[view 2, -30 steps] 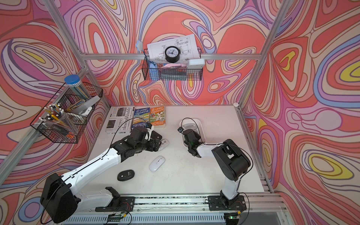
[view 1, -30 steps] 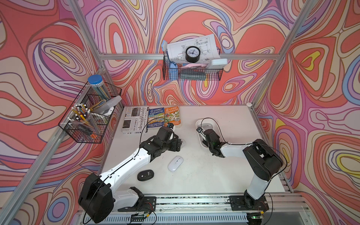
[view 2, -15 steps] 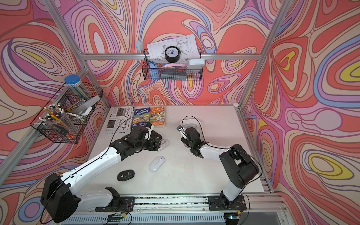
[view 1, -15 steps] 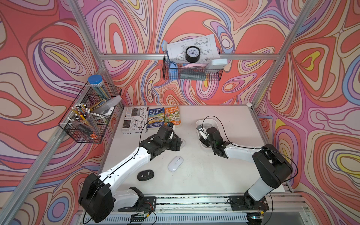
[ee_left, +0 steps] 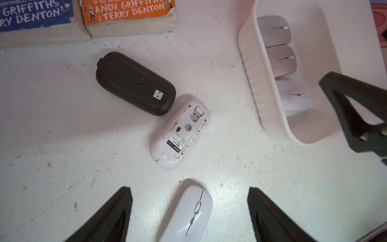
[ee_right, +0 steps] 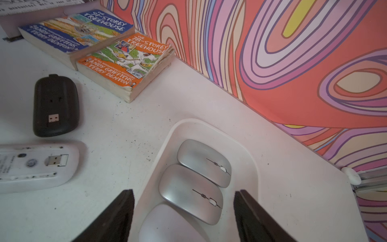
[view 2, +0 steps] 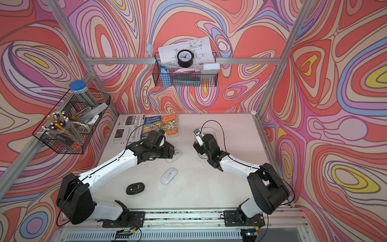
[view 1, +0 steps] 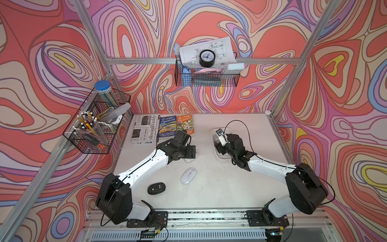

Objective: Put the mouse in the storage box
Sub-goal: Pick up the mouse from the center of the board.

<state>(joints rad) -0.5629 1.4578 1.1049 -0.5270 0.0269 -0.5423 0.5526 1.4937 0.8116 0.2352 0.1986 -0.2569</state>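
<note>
Right gripper (ee_right: 184,191) now spread wide and empty, poised over the near end of the storage box (ee_right: 209,127); a second ago its jaws were almost shut. Directly under it, inside the box, lies a white mouse (ee_right: 167,224), let go by the look of it. Further along the box: two silver mice (ee_right: 204,162), packed side by side. That makes three stowed (this drop looks complete).

Outside the box, nearest it, an upturned white mouse (ee_left: 180,132); just beside that, an upturned black mouse (ee_left: 135,83). Left gripper (ee_left: 189,188) unchanged: open, holding nothing, an upright white mouse (ee_left: 186,215) showing between its fingers. Farthest from the box, a black mouse (view 1: 156,188).

Four probably still to move; right arm looks free to back off.
</note>
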